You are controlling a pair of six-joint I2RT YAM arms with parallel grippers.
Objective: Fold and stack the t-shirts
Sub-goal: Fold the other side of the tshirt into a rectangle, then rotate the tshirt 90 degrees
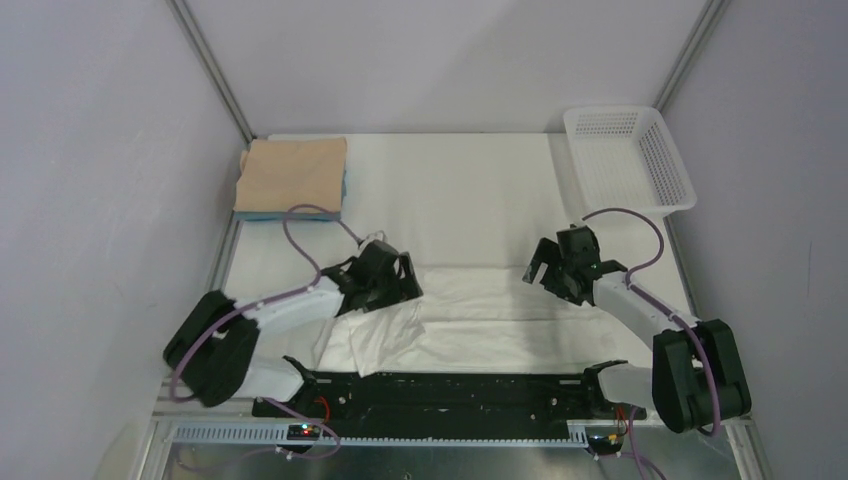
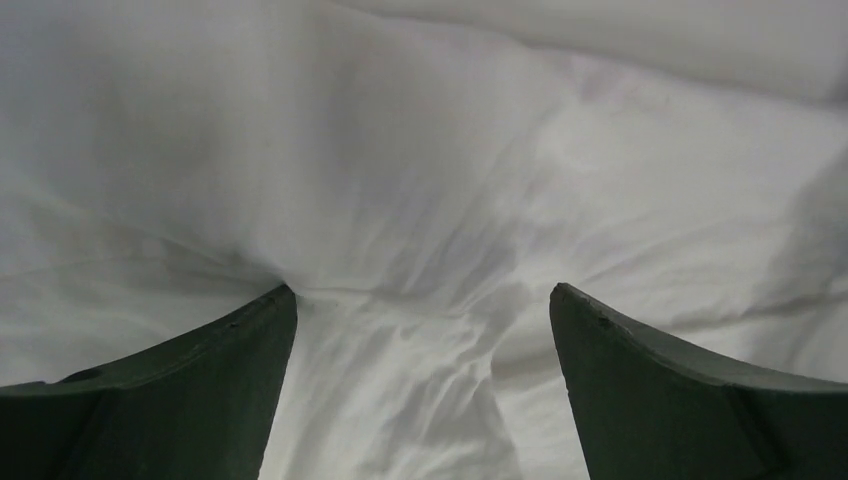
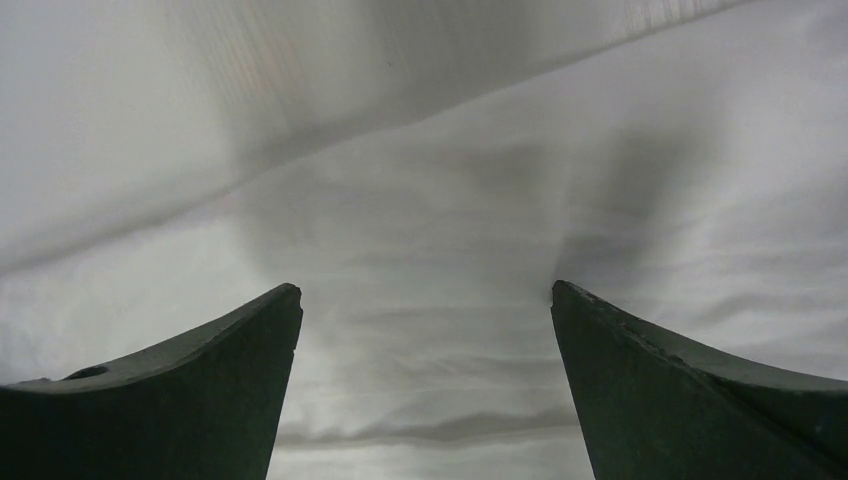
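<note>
White tabletop [image 1: 470, 190] is overlain near its front edge by the wrinkled white t-shirt [image 1: 490, 315], spread between the arms. Over it the left gripper [image 2: 422, 300] and right gripper [image 3: 425, 295] are held with jaws spread wide, nothing gripped. The tan t-shirt [image 1: 295, 170] is stacked on the light blue t-shirt [image 1: 290, 215] far left.

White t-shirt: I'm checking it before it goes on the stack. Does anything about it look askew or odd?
Yes. The white t-shirt is uneven. Its left end, under the open left gripper, is bunched into a rumpled, skewed flap, while its right side lies flatter.
</note>
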